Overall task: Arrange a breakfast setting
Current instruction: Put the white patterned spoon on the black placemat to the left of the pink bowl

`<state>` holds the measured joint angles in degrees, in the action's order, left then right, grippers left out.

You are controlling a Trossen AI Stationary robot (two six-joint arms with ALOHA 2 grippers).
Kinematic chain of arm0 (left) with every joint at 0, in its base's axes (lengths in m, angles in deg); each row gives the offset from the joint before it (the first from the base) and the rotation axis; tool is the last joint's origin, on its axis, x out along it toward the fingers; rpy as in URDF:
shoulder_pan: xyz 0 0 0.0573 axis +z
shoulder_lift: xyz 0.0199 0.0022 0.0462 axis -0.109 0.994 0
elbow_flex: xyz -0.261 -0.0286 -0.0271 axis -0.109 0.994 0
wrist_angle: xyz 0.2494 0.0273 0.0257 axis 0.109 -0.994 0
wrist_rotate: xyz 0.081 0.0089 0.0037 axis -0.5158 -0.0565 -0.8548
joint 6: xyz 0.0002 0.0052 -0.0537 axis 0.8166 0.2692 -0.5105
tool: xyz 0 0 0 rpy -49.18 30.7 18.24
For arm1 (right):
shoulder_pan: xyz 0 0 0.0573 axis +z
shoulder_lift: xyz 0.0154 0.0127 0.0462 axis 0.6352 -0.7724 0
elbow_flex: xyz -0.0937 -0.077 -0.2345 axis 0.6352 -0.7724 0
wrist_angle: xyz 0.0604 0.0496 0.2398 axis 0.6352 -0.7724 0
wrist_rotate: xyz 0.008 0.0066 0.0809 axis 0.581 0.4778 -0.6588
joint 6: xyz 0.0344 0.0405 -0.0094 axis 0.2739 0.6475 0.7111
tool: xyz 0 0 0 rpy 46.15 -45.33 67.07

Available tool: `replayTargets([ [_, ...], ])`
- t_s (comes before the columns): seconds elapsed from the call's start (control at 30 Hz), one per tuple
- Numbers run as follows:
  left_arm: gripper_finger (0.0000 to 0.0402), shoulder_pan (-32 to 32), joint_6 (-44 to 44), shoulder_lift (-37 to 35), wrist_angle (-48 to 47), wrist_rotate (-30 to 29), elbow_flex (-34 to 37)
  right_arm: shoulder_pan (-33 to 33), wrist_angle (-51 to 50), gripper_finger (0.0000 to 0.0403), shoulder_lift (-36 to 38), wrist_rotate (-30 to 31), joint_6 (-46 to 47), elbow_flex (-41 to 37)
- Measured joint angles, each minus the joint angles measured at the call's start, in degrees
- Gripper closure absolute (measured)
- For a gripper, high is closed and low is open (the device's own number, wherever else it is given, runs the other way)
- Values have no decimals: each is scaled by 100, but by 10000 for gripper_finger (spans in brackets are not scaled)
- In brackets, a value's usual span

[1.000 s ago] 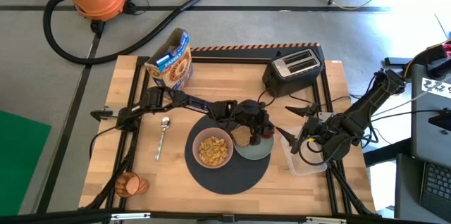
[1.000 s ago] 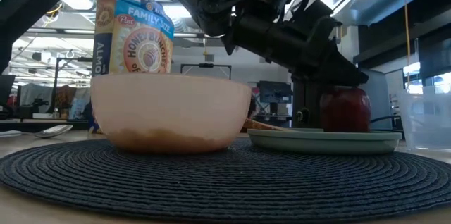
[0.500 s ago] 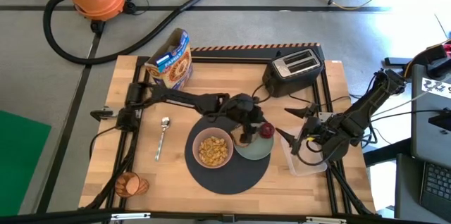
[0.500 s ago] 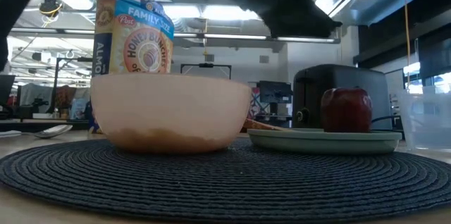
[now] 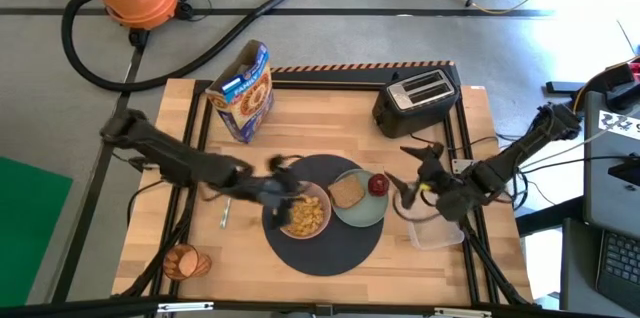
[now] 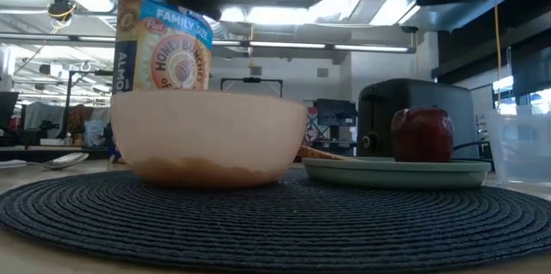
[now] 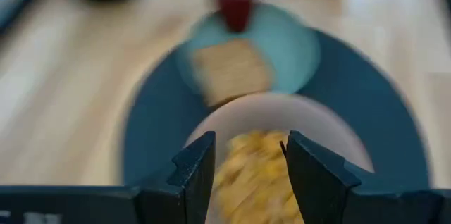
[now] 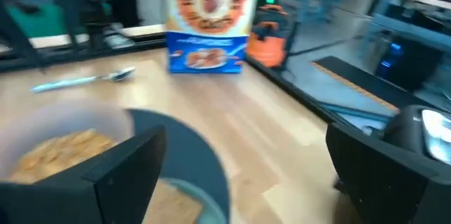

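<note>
The dark-grey mat [image 5: 322, 248] holds the pink bowl [image 5: 303, 213] of cereal and the pale green plate [image 5: 362, 213]. The toast [image 5: 347, 190] and the red apple [image 5: 378, 185] rest on the plate. The spoon [image 5: 224, 218] lies left of the mat, partly under my left arm. The orange cup [image 5: 186, 261] lies on its side at the near left. My left gripper [image 5: 288, 194] is open and empty above the bowl's left rim [image 7: 282, 111]. My right gripper [image 5: 408, 194] is open and empty just right of the plate.
The black toaster [image 5: 417, 98] stands at the far right and a cereal box [image 5: 243, 83] at the far left. A clear plastic container [image 5: 435, 233] sits at the right edge under my right arm. Bare wood shows at the near side of the table.
My left gripper has risen off the apple, leaving it on the plate, and has swung fast toward the table's left, now over the bowl's left side. My right gripper has barely moved, still just right of the plate.
</note>
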<state>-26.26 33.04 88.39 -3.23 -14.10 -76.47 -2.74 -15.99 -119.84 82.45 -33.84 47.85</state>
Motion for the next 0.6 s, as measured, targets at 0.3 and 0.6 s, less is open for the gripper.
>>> replayTargets([
  [0.3,240,-806,-4142,-1183,-2756,-1655,963,-976,489,24,2,-552,4,0],
  [0.6,233,-882,-6598,-1231,-3208,259,2243,-1130,582,24,2,-909,2,0],
])
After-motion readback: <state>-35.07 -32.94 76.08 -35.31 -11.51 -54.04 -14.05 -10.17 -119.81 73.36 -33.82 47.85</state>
